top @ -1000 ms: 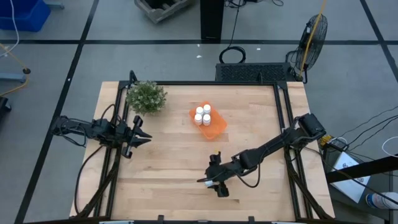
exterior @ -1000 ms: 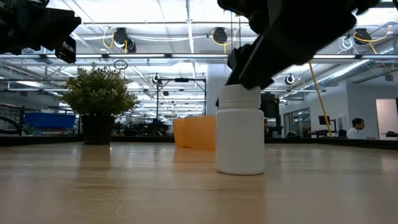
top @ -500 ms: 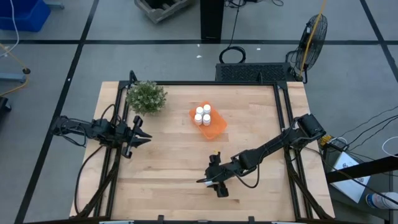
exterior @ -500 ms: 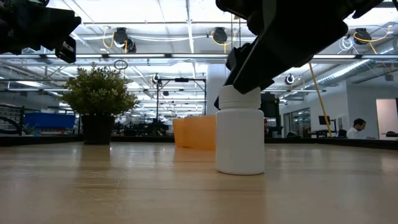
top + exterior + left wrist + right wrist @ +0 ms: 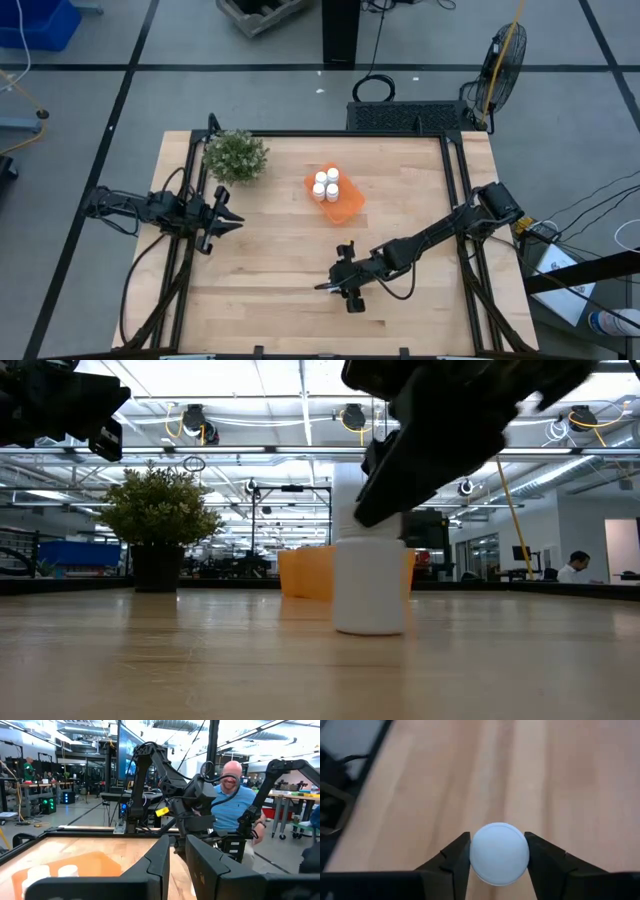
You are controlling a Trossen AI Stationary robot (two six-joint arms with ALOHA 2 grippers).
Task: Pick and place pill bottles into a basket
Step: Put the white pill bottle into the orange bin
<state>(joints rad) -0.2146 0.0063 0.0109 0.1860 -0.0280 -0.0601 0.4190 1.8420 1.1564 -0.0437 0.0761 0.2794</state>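
Right gripper point(image 5: 499, 851) sits down over the last pill bottle point(image 5: 499, 853), one finger on each side of the white cap, both pads touching or very nearly touching it, so it reads as clamped on the bottle; bottle base looks to be on the wood in the low view, not lifted yet. To do this step well: keep the squeeze centred on the cap or just below it, lift straight up before any sideways travel so the base doesn't drag or tip, since the bottle is narrow and smooth plastic, likely light, and could twist out of a grip this high up. Then carry it toward the basket point(image 5: 343, 205) and come in above the rim, aiming for the free end, because four bottles point(image 5: 326, 184) already stand bunched at the basket's far end and a low approach could knock them. Pose: right arm point(image 5: 440, 234) is stretched long from the table's right edge diagonally toward the near-centre, wrist pitched down so the camera looks onto the cap from above. The bottle is on open table point(image 5: 270, 270), well apart from the basket. Left gripper point(image 5: 226, 220) waits near the left edge, just by the plant point(image 5: 235, 156), fingers look slightly parted, holding nothing.
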